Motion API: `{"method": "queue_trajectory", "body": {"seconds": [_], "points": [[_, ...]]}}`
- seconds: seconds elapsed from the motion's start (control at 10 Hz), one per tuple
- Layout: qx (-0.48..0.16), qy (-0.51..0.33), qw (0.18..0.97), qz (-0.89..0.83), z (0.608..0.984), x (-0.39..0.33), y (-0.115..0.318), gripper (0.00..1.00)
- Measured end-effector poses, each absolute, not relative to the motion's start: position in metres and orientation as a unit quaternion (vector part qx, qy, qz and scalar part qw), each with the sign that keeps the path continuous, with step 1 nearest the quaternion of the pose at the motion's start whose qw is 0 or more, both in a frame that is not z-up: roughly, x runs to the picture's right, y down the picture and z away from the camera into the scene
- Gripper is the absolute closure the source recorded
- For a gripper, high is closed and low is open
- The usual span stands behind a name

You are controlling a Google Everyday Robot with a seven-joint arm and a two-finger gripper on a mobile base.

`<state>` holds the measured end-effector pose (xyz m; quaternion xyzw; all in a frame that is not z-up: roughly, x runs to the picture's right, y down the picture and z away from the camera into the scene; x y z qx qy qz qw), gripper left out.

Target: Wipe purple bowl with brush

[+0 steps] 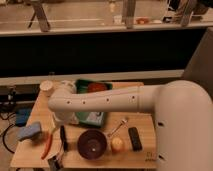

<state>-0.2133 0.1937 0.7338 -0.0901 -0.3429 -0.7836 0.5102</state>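
Observation:
The purple bowl (92,144) sits upright near the table's front edge, dark and glossy. The brush (63,138) lies on the table just left of the bowl, its black handle pointing front to back and its greyish head (56,161) at the front edge. My gripper (58,121) is at the end of the big white arm that crosses the view from the right. It hangs low over the table, right above the far end of the brush handle, and is mostly hidden by the arm's wrist.
A green tray (95,117) with an orange-red bowl (98,87) stands behind the purple bowl. A blue sponge (30,131) and a red-orange carrot-like object lie left. A yellow object (117,145), a black remote (135,138), a utensil (118,127) and a white cup (46,87) are there too.

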Motion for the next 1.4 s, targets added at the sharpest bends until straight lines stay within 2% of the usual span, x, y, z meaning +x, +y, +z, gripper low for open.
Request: {"method": "queue_trajectory", "body": {"seconds": [0.4, 0.8, 1.3, 1.4], "points": [[-0.133, -0.323, 0.509, -0.787, 0.757, -0.222, 0.225, 0.20], [-0.168, -0.313, 0.504, -0.787, 0.754, -0.229, 0.258, 0.20], [-0.236, -0.343, 0.516, -0.749, 0.761, -0.228, 0.299, 0.20], [-0.239, -0.346, 0.514, -0.747, 0.759, -0.229, 0.302, 0.26]]}}
